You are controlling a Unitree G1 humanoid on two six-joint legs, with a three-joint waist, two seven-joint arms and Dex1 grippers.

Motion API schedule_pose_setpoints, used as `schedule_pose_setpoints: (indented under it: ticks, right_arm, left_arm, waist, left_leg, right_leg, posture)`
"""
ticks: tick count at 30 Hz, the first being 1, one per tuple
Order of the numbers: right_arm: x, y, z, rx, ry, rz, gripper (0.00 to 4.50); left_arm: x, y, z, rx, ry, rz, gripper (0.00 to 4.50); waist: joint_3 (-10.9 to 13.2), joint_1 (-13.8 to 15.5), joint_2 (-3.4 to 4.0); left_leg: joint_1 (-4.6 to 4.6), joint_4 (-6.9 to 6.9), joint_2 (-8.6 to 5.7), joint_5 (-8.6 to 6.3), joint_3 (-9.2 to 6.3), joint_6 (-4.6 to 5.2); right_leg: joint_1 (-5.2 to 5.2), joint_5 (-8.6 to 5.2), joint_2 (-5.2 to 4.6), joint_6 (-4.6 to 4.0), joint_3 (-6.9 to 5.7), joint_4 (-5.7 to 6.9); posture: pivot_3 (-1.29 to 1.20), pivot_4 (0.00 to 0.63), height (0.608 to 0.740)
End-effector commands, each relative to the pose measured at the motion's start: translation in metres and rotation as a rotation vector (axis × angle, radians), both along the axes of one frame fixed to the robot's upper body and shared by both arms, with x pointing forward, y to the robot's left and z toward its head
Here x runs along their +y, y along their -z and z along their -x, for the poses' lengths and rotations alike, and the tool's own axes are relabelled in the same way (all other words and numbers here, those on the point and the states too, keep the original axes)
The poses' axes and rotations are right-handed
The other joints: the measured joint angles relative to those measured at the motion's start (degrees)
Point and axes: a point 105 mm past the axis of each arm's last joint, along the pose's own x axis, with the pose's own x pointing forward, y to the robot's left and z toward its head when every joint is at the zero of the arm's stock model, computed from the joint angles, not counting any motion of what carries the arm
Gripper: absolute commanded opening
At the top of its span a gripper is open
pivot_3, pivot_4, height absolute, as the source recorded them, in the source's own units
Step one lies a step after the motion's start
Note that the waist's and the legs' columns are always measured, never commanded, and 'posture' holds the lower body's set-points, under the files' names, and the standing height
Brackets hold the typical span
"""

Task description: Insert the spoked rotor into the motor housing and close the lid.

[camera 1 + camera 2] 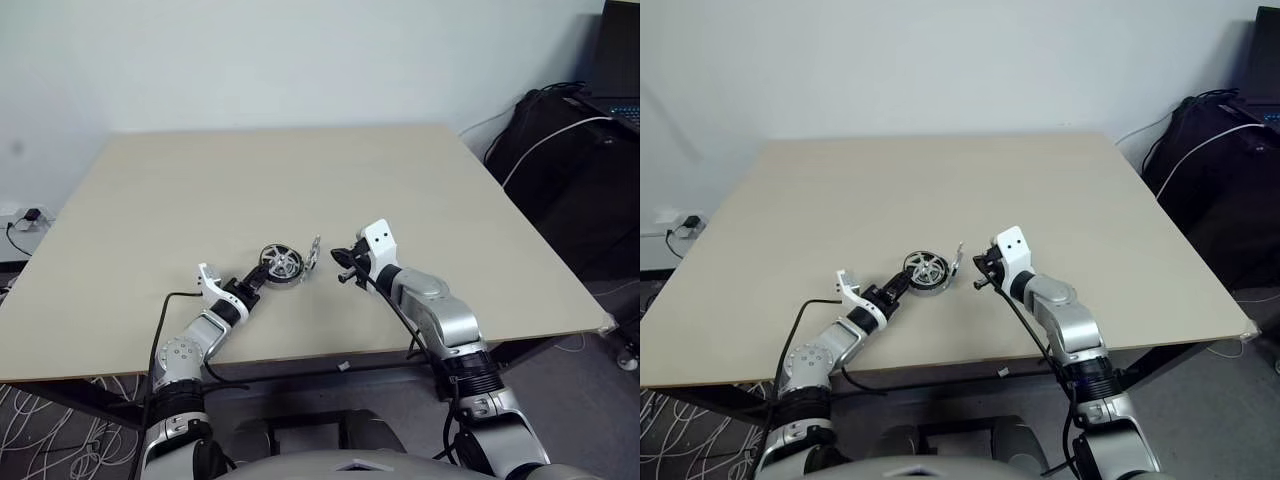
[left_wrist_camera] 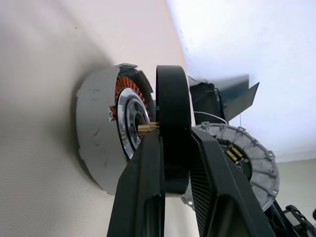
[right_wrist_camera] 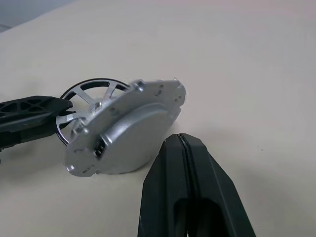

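Left gripper (image 2: 175, 197): we clamp the dark rim of the spoked rotor (image 1: 283, 263), edge-on just beside the motor housing (image 2: 106, 133) near the table's (image 1: 150, 200) near edge, lining hub to windings | Right gripper (image 3: 183, 148): fingers pressed together, empty, behind the lid (image 3: 126, 129), which leans tilted just right of the rotor, likely propped for closing

Spoked rotor (image 1: 283, 263), silvery with dark rim, sat in the left gripper (image 1: 262, 279) fingers, held over the motor housing (image 2: 106, 133), copper windings visible. Lid (image 3: 126, 127), grey disc, stood tilted on edge just ahead of right gripper (image 3: 183, 148).
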Motion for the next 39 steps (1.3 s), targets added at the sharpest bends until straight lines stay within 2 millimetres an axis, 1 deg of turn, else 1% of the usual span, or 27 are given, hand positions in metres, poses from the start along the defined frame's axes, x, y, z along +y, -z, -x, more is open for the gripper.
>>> schedule_pose_setpoints:
  ticks: [1,8,10,21,28,39]
  right_arm:
    - [0.002,-0.019,-0.004,-0.063,-0.006,-0.026,0.00]
    - [-0.001,-0.020,-0.005,-0.068,0.002,-0.026,0.00]
    - [-0.001,-0.020,-0.005,-0.068,0.004,-0.027,0.00]
    - [0.000,-0.020,-0.005,-0.067,0.001,-0.029,0.00]
    - [0.001,-0.020,-0.004,-0.066,-0.001,-0.030,0.00]
    - [0.000,-0.021,-0.004,-0.067,0.001,-0.031,0.00]
  left_arm:
    - [-0.012,-0.020,-0.012,-0.073,0.045,0.038,0.39]
    - [-0.016,-0.021,-0.021,-0.078,0.048,0.029,0.39]
    - [-0.015,-0.023,-0.021,-0.082,0.049,0.032,0.39]
    - [0.000,-0.018,-0.012,-0.066,0.010,0.017,0.39]
    - [0.002,-0.013,-0.008,-0.046,0.001,0.009,0.39]
    - [-0.002,-0.014,-0.011,-0.047,0.013,0.014,0.39]
  waist:
    - [0.00,0.00,0.00]
    - [0.00,-0.04,0.00]
    - [0.00,-0.02,0.00]
    - [0.00,-0.09,0.00]
    - [0.00,-0.03,0.00]
    - [0.00,-0.03,0.00]
  left_leg:
    - [0.00,0.01,0.00,0.00,0.00,0.00]
    - [0.00,-0.01,0.00,0.00,-0.01,0.00]
    - [0.00,-0.01,0.00,0.00,-0.01,0.00]
    - [0.01,0.00,0.00,0.00,0.00,0.00]
    - [0.01,0.00,0.00,0.00,0.00,0.00]
    - [0.01,0.00,0.00,0.00,0.00,0.00]
  right_leg:
    - [0.00,0.00,0.00,0.00,0.00,0.00]
    - [-0.01,0.01,0.01,0.02,0.00,0.00]
    - [0.00,0.01,0.01,0.02,0.00,0.00]
    - [0.00,0.01,0.00,0.02,0.00,0.01]
    - [0.00,0.00,0.00,0.00,0.01,0.01]
    - [0.00,0.00,0.00,0.00,0.01,0.01]
  posture:
    - [0.00,0.000,0.740]
    - [0.00,0.000,0.740]
    - [0.00,0.000,0.740]
    - [0.00,0.000,0.740]
    - [0.00,0.000,0.740]
    - [0.00,0.000,0.740]
